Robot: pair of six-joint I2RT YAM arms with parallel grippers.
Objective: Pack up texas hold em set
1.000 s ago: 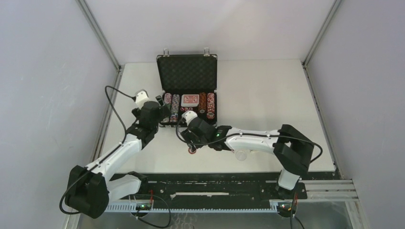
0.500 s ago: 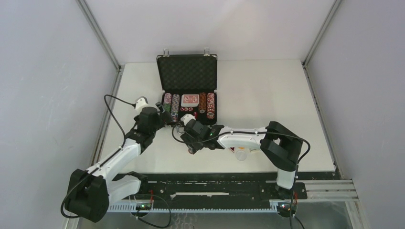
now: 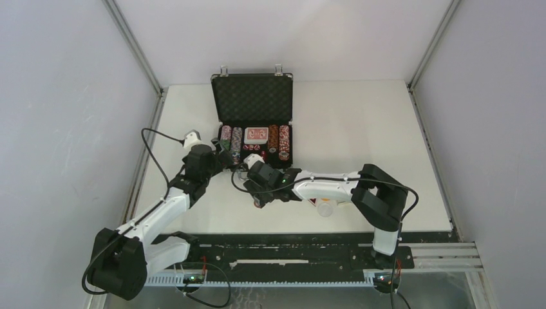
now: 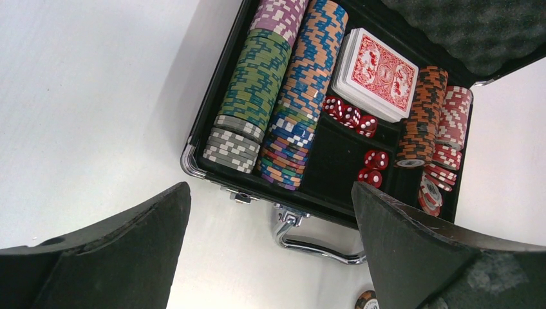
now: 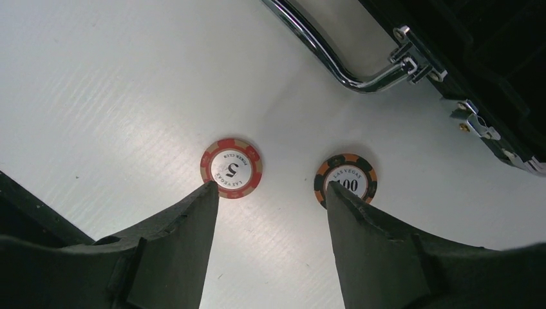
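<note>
The black silver-edged case [image 3: 252, 122] lies open on the table, lid up. It holds rows of striped chips [image 4: 257, 77], a red card deck [image 4: 376, 72] and red dice [image 4: 351, 116]. Its metal handle [image 4: 315, 241] faces me. My left gripper [image 4: 270, 190] hangs open over the table just before the case's near left corner [image 3: 222, 153]. My right gripper [image 5: 272, 187] is open and low over the table in front of the handle [image 5: 335, 58]. A red "5" chip [image 5: 231, 168] lies flat at its left fingertip and a black-orange "100" chip [image 5: 346, 179] at its right one.
A white round disc [image 3: 325, 208] lies on the table under my right forearm. Grey walls with metal posts close in the white table [image 3: 360, 122] on three sides. A black rail [image 3: 290, 248] runs along the near edge.
My right arm folded in, and its gripper shifted slightly left and lower in front of the case. The left gripper drew back a little from the case. Both stayed open.
</note>
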